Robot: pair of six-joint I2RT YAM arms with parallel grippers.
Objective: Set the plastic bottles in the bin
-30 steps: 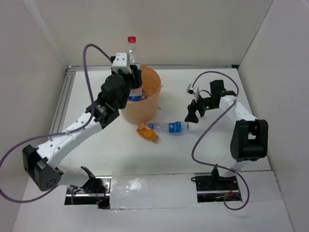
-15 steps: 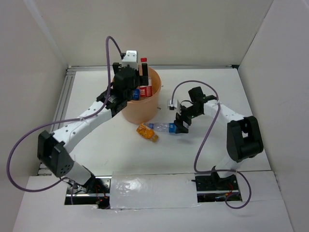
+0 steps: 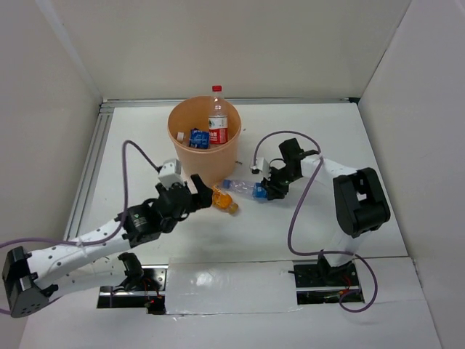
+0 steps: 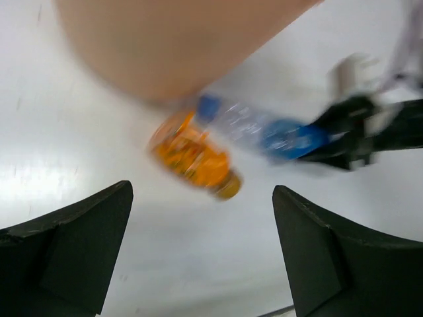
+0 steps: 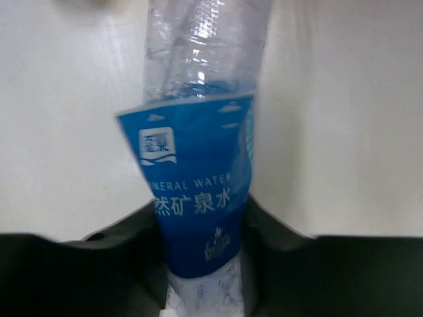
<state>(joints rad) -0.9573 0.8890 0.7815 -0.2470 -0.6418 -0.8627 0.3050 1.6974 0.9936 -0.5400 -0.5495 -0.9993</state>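
Note:
The orange bin (image 3: 182, 156) stands at the back centre. Inside it a red-labelled bottle (image 3: 218, 125) stands upright beside a blue-labelled one (image 3: 197, 138). In front of the bin, an orange-filled bottle (image 3: 224, 201) and a clear bottle with a blue label (image 3: 242, 187) lie on the table. My right gripper (image 3: 263, 191) is shut on the blue-labelled bottle (image 5: 198, 165), its fingers (image 5: 277, 228) pressing both sides. My left gripper (image 3: 200, 193) is open and well above the table, just left of the orange bottle (image 4: 195, 157), with nothing between its fingers (image 4: 86, 238).
The white table is walled at the back and on both sides. A metal rail (image 3: 91, 163) runs along the left edge. The bin's wall (image 4: 172, 46) is close behind the two lying bottles. Purple cables loop above both arms.
My left gripper let the red-labelled bottle go into the bin, then drew back and down to the orange bottle. My right gripper moved left onto the blue-labelled bottle and closed on it.

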